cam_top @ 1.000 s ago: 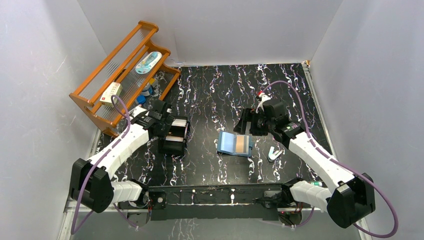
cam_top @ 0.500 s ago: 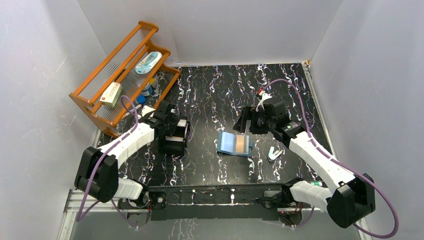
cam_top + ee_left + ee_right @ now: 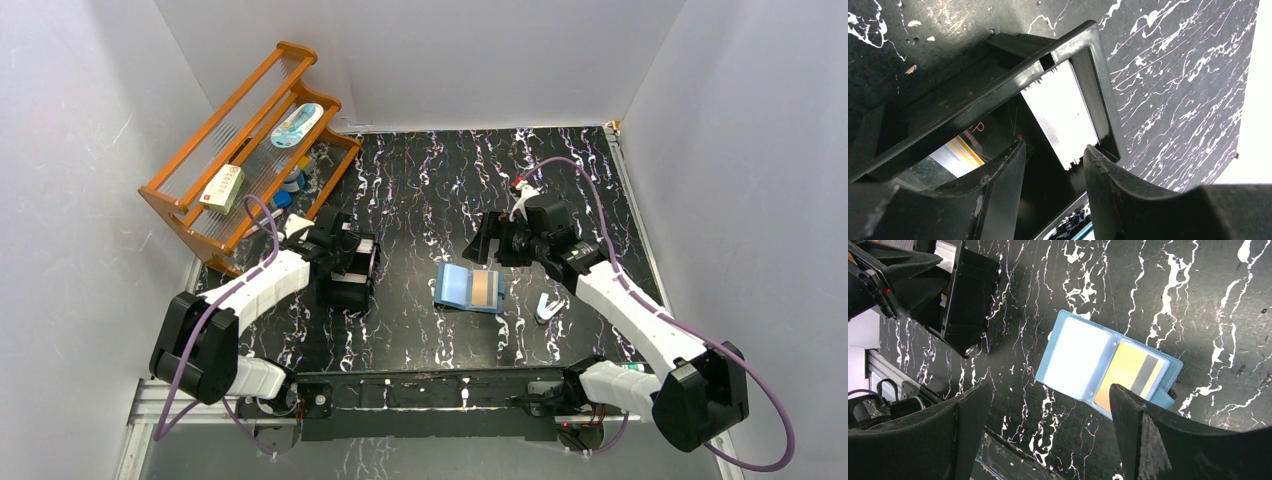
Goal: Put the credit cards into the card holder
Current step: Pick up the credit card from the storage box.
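The teal card holder lies open on the black marbled table. An orange-tan credit card sits in its right pocket, and the left pocket shows pale blue. My right gripper hovers just beyond the holder's far edge, open wide and holding nothing; its fingers frame the holder in the right wrist view. More credit cards stand in a black open-topped box: a whitish card and a striped one. My left gripper reaches into this box, its jaws apart with nothing between them.
A wooden rack at the back left carries a white-and-red box and a pale blue oval packet. A small white clip-like object lies right of the card holder. Grey walls close the table on three sides.
The left arm drew in, its gripper staying at the black box. The right gripper rose slightly up and away from the card holder, jaws staying wide.
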{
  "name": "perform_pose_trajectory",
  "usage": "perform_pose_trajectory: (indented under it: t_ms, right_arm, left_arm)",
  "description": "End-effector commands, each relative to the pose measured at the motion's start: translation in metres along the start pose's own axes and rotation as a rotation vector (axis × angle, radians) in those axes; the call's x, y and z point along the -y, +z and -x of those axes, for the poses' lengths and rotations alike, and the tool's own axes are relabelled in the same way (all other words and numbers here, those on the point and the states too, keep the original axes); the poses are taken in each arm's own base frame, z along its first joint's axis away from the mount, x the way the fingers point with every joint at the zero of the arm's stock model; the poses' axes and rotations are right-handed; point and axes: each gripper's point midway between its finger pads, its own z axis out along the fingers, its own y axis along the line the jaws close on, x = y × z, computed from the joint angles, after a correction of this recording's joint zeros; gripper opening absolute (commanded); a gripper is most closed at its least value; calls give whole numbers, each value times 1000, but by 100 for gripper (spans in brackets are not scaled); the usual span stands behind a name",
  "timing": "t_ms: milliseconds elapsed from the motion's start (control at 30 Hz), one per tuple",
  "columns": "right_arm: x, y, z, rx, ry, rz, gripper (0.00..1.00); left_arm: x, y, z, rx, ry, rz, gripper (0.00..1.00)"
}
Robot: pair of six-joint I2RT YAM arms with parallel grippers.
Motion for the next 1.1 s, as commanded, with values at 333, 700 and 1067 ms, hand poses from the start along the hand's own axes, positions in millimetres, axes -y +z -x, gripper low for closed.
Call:
perform_pose_trajectory:
  t_ms: [333,700,1067]
  right_arm:
    - [-6,16,0,-2,-2,51,96]
    - [-4,20,-7,-18,-5,60,96]
    - [-5,26,-13,-53,23,80,96]
  left_arm:
    - [-6,17,3,44,5,16,43]
    - [-15,26,6,77,28,34,38]
    - [-3,15,22,145,42,-29,23]
